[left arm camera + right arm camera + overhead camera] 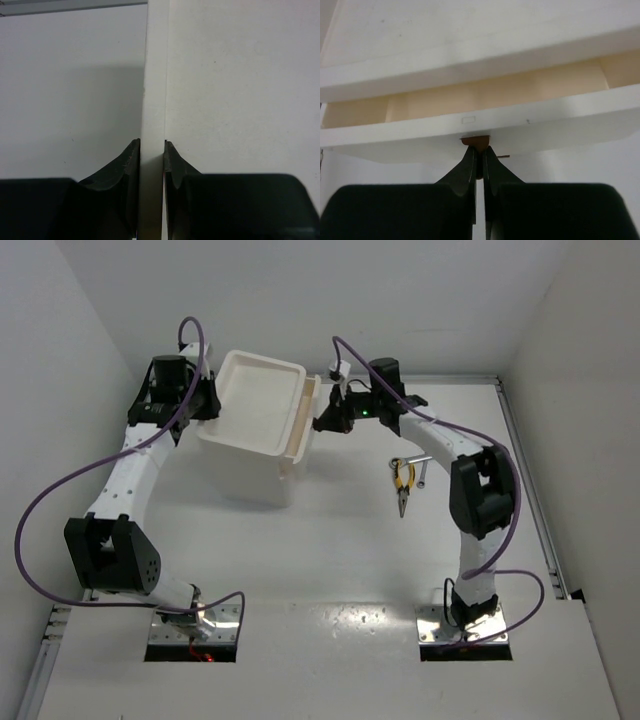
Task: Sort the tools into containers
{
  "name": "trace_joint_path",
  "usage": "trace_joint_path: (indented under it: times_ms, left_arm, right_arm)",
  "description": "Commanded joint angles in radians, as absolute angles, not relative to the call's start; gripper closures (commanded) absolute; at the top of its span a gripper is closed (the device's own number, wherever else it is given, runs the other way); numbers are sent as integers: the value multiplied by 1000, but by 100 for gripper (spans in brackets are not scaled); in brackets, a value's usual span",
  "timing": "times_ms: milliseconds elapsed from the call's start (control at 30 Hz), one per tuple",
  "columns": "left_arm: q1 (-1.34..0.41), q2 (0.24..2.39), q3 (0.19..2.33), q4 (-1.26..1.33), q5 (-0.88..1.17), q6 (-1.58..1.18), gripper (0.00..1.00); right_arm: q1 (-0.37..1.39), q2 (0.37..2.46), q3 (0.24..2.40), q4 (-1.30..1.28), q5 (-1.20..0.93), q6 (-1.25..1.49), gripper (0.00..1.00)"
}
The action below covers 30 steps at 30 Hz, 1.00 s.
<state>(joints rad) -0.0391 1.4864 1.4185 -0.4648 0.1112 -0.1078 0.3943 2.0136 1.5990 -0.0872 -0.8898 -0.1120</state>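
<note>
Left wrist view: what is the left claw [152, 146] doing?
Clenched on the white wall of the big bin [240, 445]. That arm stretches forward, wrist turned inward.
And the right claw [479, 150]?
Clenched too, tips just under the rim of the small bin [470, 125], with an orange-brown bit at them. It's held. Its forearm reaches left.
Any writing?
A little rectangle on that rim, unreadable.
The tools?
Pliers [402, 478] lie on the table [330, 560] beside the right arm.

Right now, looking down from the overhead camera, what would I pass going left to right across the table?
Big bin → small bin → pliers.
</note>
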Motion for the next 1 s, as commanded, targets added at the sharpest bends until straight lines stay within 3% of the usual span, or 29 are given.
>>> trace_joint_path:
  times_ms: [0, 600, 733, 767, 867, 967]
  left_arm:
    - [-48, 1474, 1417, -499, 133, -218, 100]
    - [-38, 1494, 1465, -499, 41, -227, 100]
    - [-38, 1485, 1465, -489, 51, -227, 100]
    - [-38, 1485, 1465, -489, 63, -218, 100]
    - [-38, 1485, 1465, -489, 90, -209, 88]
    - [-38, 1496, 1483, -489, 115, -199, 70]
  right_arm:
    - [335, 1922, 1562, -107, -891, -158, 100]
    - [166, 1773, 1410, -305, -891, -276, 100]
    - [147, 1764, 1390, -305, -891, -264, 60]
    - [147, 1764, 1390, -295, -882, -264, 57]
    - [147, 1740, 1367, -252, -882, -230, 51]
    - [147, 1715, 1356, -238, -882, -207, 49]
